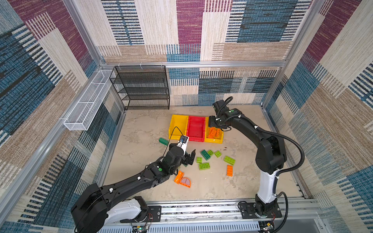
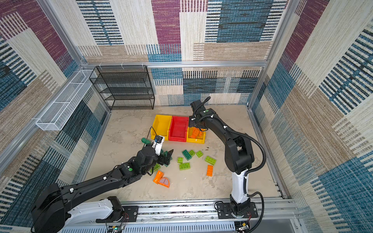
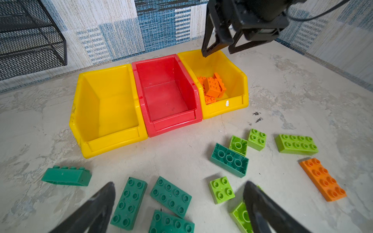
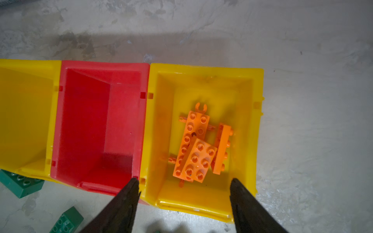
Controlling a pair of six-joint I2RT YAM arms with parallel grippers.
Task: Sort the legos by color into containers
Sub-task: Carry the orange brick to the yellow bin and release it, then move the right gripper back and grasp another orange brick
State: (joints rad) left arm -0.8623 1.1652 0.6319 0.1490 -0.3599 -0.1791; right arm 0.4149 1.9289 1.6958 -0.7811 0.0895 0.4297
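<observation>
Right gripper (image 4: 184, 180) hangs over the right yellow bin (image 4: 205, 203), jaws apart, nothing between them. A few orange bricks (image 4: 196, 159) lie piled on that bin's floor. Red bin (image 3: 171, 123) and left yellow bin (image 3: 113, 139) are both empty, and the three bins touch in a row. Left gripper (image 3: 178, 185) is spread wide and empty, low over the dark teal bricks (image 3: 171, 224) at the left edge of the loose pile. Its height above them is hard to judge, since in both top views the wrist covers them. Key relation for the left arm: the long teal brick (image 3: 129, 202) sits right under the open jaws, long axis roughly square to the line between the fingers, so closing would catch its narrow width. The skewed teal brick (image 3: 171, 196) just beside it looks near enough to get nudged. The stray teal brick (image 1: 163, 141) lies apart, near the left yellow bin's front. Lime bricks (image 1: 229, 160) are scattered between the arms. Orange not yet binned: the flat orange plate (image 1: 229, 170) at the pile's right side, nearer the right arm, lies base-ward of the bins with its long axis running roughly base-to-bins. The orange curved piece (image 1: 184, 181) is close by the left forearm. My read: the right arm goes for the plate next and the left is set for a teal pick.
</observation>
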